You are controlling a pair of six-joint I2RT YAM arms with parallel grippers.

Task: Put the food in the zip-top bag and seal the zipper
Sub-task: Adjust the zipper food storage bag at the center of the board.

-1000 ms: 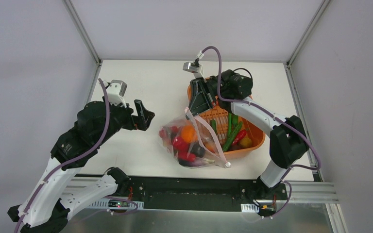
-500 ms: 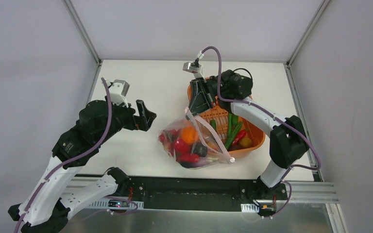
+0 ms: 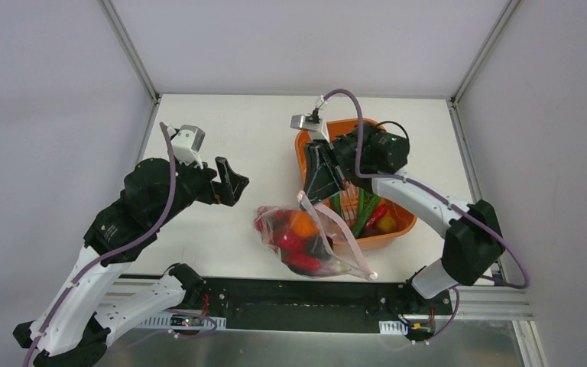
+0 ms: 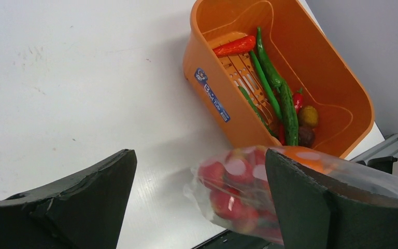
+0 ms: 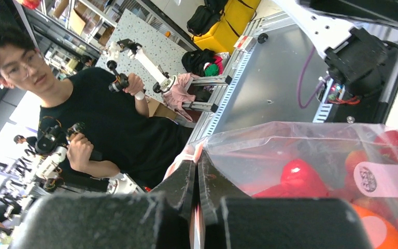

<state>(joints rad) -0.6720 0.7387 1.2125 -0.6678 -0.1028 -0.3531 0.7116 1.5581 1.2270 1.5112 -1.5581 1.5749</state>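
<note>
Right gripper (image 3: 304,196) is pressed together on the mouth edge of the zip-top bag (image 3: 306,241), pinching the plastic at one end of the zipper (image 3: 361,265). The right wrist view shows the film caught between the closed fingertips (image 5: 189,174). Holding that corner high probably keeps the mouth up and gaping so the load stays in. The bag hangs from the pinch with its belly in the air above the table (image 3: 222,130), near the front edge and just beside the near-left side of the orange tub (image 3: 306,147). The pink strip trails loose and unsealed down toward the front. Food in the bag (image 3: 294,237) is red fruits, an orange piece and something dark, bunched at the bottom. The tub holds more: long green peppers (image 4: 269,78), a red pepper (image 4: 234,45), a yellowish fruit (image 4: 308,115) and a dark piece beside it, so filling looks unfinished and sealing is not yet done. Left gripper (image 3: 231,180) is spread wide, holds nothing, and hovers left of the bag, apart from it. Its wrist camera frames the bag between the open fingers, likely lined up to take the free side of the mouth.
</note>
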